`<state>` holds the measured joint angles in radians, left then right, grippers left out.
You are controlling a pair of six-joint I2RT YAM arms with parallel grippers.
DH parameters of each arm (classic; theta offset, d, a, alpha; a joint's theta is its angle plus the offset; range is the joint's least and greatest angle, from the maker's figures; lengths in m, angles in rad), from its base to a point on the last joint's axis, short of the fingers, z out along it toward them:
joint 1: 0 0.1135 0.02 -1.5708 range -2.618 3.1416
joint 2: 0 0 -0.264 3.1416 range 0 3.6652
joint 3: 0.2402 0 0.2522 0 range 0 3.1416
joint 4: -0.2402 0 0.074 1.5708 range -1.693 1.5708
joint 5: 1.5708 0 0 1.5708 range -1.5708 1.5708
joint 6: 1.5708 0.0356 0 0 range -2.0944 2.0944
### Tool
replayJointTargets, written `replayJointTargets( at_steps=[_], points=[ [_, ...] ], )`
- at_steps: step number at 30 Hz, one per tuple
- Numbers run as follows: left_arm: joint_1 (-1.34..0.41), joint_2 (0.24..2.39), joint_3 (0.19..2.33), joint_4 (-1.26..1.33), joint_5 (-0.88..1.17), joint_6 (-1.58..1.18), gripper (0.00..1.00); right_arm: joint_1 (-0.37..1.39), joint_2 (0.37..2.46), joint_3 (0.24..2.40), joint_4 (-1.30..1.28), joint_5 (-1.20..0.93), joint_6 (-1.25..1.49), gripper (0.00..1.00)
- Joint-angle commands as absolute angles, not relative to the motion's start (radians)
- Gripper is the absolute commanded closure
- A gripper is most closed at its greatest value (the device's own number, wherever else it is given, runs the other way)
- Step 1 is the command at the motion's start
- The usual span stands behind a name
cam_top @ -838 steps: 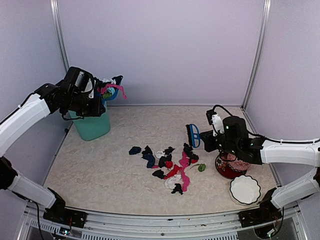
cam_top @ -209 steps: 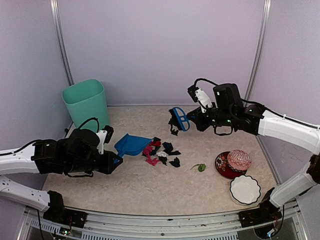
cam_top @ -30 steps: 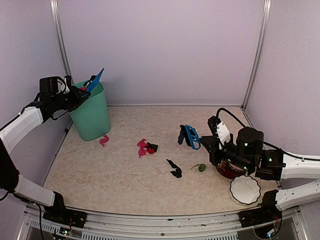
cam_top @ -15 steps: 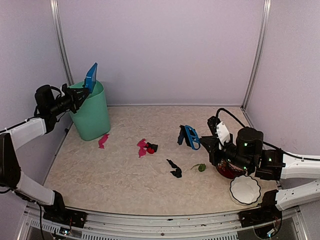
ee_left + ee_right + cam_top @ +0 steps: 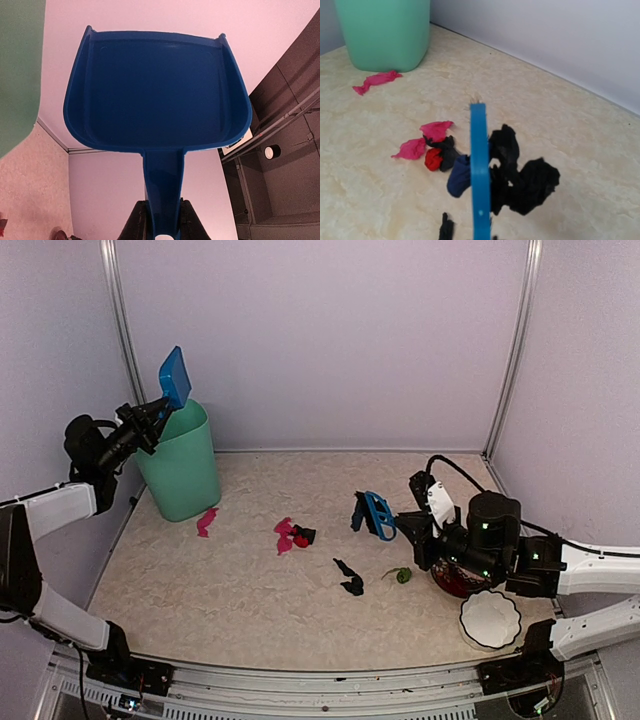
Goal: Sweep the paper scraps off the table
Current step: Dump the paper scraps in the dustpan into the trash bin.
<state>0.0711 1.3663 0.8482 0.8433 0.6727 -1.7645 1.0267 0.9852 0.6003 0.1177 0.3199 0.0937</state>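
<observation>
From above, the left gripper (image 5: 150, 421) pinches a blue dustpan (image 5: 174, 377) over the green bin (image 5: 186, 468) while the right gripper (image 5: 404, 528) clamps a blue brush (image 5: 377, 514) above paper scraps (image 5: 292, 535) scattered on the table (image 5: 250, 590); the left wrist view shows fingers (image 5: 136, 223) squeezing the dustpan (image 5: 157, 95); the right wrist view shows scraps (image 5: 435, 131) lying beyond the edge-on brush (image 5: 480, 175).

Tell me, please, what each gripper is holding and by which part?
The left gripper holds the dustpan by the end of its handle. The right gripper holds the brush; where exactly on it is hard to see.
</observation>
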Motion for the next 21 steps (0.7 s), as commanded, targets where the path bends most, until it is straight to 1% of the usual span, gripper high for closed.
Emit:
replayJointTargets(
  at_steps=[1, 4, 10, 14, 21],
  points=[
    [0.082, 1.353, 0.864, 0.882, 0.685, -1.771, 1.0, 1.025, 0.997, 0.641, 0.117, 0.311, 0.119, 1.0],
    [0.08, 1.336, 0.867, 0.867, 0.717, -1.725, 1.0, 1.025, 1.0, 0.644, 0.126, 0.292, 0.129, 1.0],
    [0.065, 1.247, 0.88, 0.67, 0.779, -1.507, 1.0, 1.026, 1.013, 0.655, 0.155, 0.257, 0.152, 1.0],
    [0.056, 1.155, 0.843, 0.575, 0.805, -1.388, 1.0, 1.025, 1.049, 0.674, 0.172, 0.205, 0.157, 1.0],
    [0.044, 1.019, 0.891, 0.181, 0.821, -1.039, 1.0, 1.023, 1.158, 0.726, 0.286, 0.101, 0.2, 1.0]
  ],
)
